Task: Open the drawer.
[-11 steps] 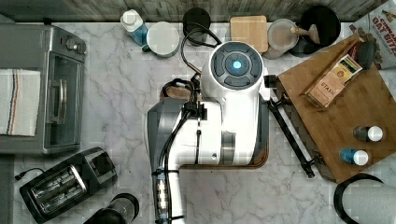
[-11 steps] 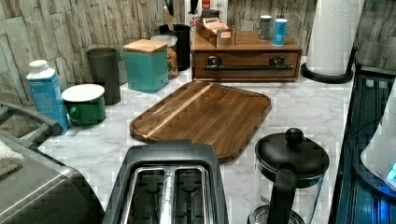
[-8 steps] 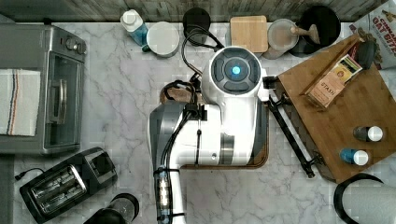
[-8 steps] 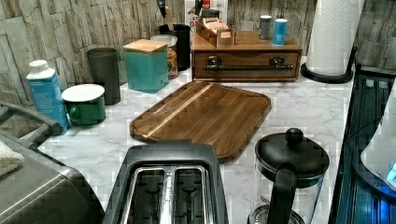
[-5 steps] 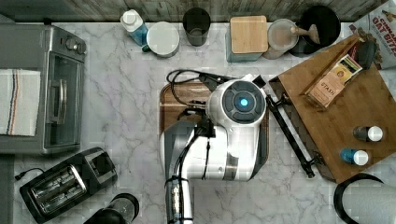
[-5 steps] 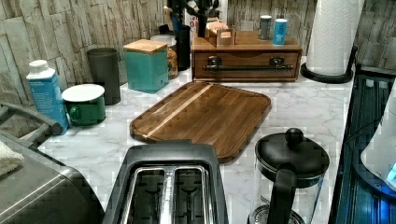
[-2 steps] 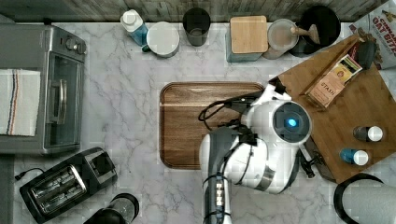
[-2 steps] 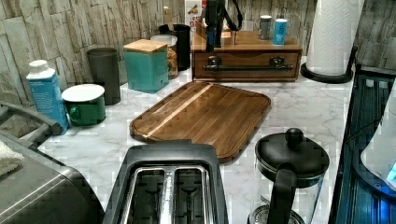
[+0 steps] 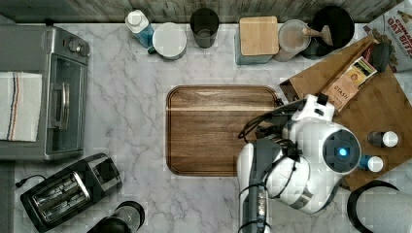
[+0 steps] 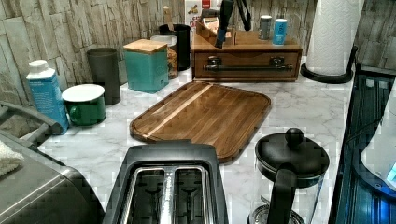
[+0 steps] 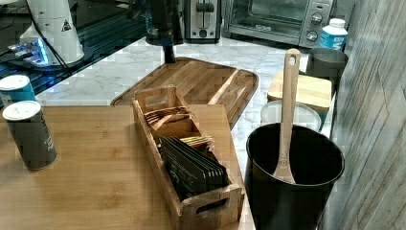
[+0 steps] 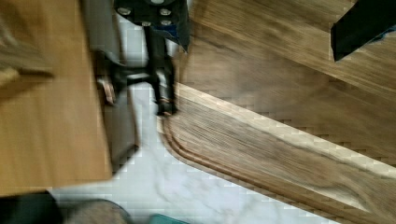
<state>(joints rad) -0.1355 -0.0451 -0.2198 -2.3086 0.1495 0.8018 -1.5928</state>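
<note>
The drawer (image 10: 246, 59) sits closed in its wooden unit, front flush, with the long black bar handle (image 10: 250, 68) across it. My gripper (image 10: 232, 35) hangs open above the left end of the drawer front, over the top panel's edge in the left view. In the wrist view the gripper (image 12: 259, 42) has its two dark fingers (image 12: 161, 18) wide apart with nothing between them, and the handle (image 12: 159, 74) runs just below one finger. In the top view the white arm (image 9: 311, 160) covers the drawer front.
A dark cutting board (image 9: 221, 128) lies in front of the drawer. The top panel (image 9: 374, 111) bears a tea box (image 11: 186, 158) and bottles (image 10: 273, 29). A paper towel roll (image 10: 331, 32), French press (image 10: 289, 163), toaster (image 9: 68, 191) and canisters (image 10: 145, 65) ring the counter.
The arm has swung from over the cutting board toward the top view's right, ending over the drawer front. In the left view the gripper came in and lowered near the drawer unit.
</note>
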